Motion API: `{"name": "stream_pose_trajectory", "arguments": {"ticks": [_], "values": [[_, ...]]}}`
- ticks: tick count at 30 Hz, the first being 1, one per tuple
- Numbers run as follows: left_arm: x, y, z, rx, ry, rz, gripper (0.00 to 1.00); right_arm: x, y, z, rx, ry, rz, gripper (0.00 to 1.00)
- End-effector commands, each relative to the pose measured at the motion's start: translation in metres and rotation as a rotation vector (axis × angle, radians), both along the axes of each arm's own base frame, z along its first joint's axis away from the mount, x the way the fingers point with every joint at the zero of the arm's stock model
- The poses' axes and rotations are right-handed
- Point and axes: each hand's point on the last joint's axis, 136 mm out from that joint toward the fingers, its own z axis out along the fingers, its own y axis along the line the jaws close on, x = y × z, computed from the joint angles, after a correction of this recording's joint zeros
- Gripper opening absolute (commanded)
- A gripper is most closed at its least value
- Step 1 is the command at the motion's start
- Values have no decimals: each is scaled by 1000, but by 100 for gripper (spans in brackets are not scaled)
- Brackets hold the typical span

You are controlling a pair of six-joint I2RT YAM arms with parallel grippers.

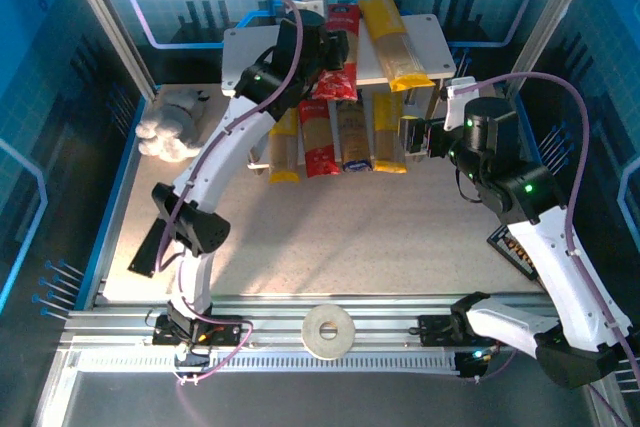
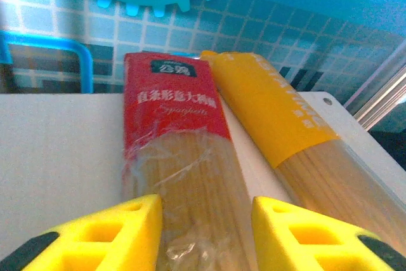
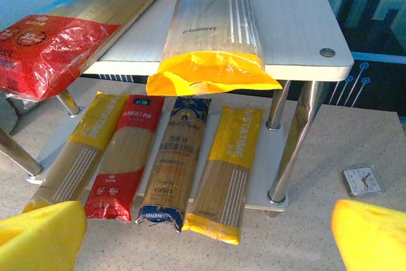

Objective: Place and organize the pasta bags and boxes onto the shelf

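— Well, where do the packs lie?

— All six are on the shelf [image 1: 430,42]. On its top board the upper red pack [image 2: 177,157] and the upper yellow pack [image 2: 273,112] lie side by side. Their far ends are close together and their near ends hang past the board's front edge. Four more lie in a row on the bottom board, edge to edge. From the left in the right wrist view, they are the outer yellow pack [image 3: 82,150], the lower red pack [image 3: 127,157], the blue-ended clear pack [image 3: 177,163] and the inner yellow pack [image 3: 225,176].

— And the left gripper [image 2: 206,220]?

— It hangs low over the top board, its yellow fingers [image 2: 114,233] a little apart, one on each side of the upper red pack. Whether they press on the wrapper, I cannot tell.

— The right gripper [image 3: 209,226]?

— Its jaws stand wide with nothing between them. It hovers above the table [image 1: 400,237] in front of the shelf's right end, facing the lower row.

— Anything else about?

— A small clock [image 3: 363,180] lies on the table near the shelf's front right leg. A white tape roll [image 1: 329,331] sits on the rail between the arm bases.
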Motion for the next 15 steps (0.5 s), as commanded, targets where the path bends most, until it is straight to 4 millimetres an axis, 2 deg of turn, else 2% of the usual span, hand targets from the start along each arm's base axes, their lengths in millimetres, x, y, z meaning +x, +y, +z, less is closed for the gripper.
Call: {"name": "stream_pose_trajectory", "arguments": {"ticks": [1,3,8,15], "values": [[-43,39,51,63,-87,42,30,-1,-6,7,11,-31,-18,100],[-56,47,43,106,-47,33,23,0,-6,6,13,-29,-18,100],[-81,50,17,156,81,-31,17,1,-2,5,25,-22,-7,100],[-83,48,-18,216,199,-54,18,-2,-3,7,34,-25,-4,100]]}}
